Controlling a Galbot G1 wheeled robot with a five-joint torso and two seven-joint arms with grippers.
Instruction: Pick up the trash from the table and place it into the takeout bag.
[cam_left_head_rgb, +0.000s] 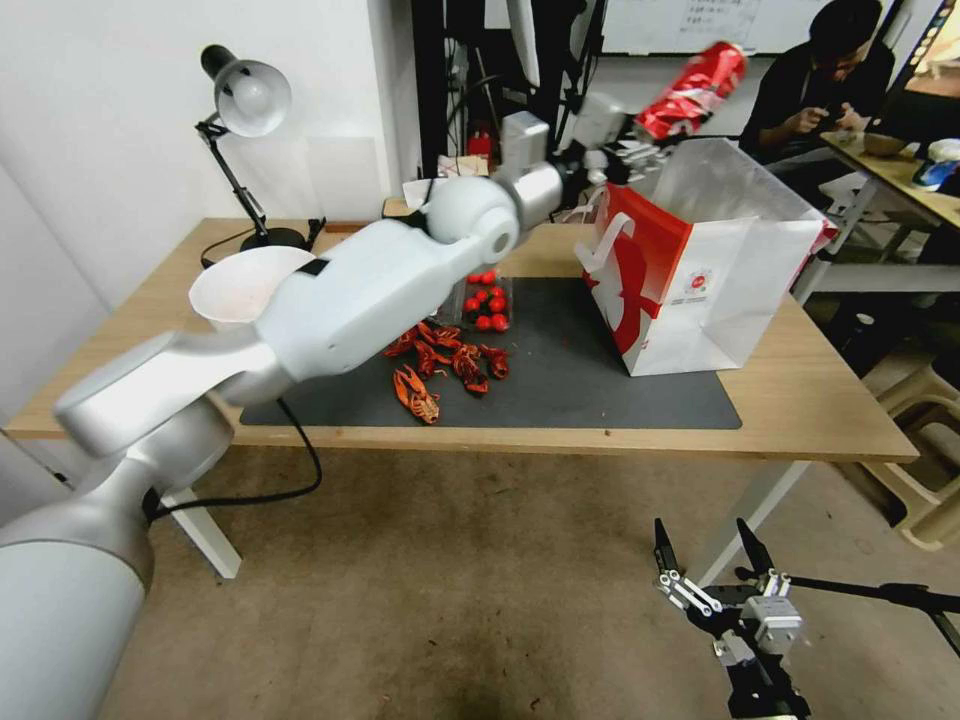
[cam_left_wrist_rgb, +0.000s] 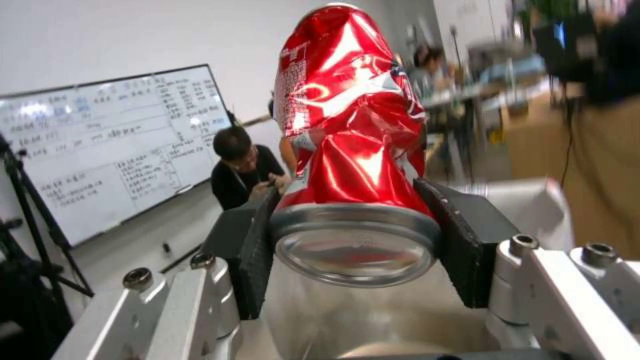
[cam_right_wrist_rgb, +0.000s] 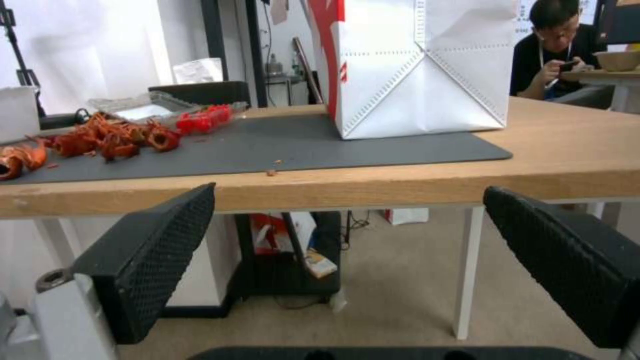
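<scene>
The left gripper (cam_left_wrist_rgb: 353, 245) clamps the crumpled red soda can (cam_left_wrist_rgb: 350, 125) above the takeout bag (cam_left_head_rgb: 720, 270).

Left gripper (cam_left_wrist_rgb: 353, 240) raised, clamped; right gripper (cam_left_head_rgb: 712, 555) parked low, fingers apart.

Glossy white arm (cam_left_head_rgb: 360, 290), black textured claw pads (cam_right_wrist_rgb: 157, 260), silver screws.
</scene>
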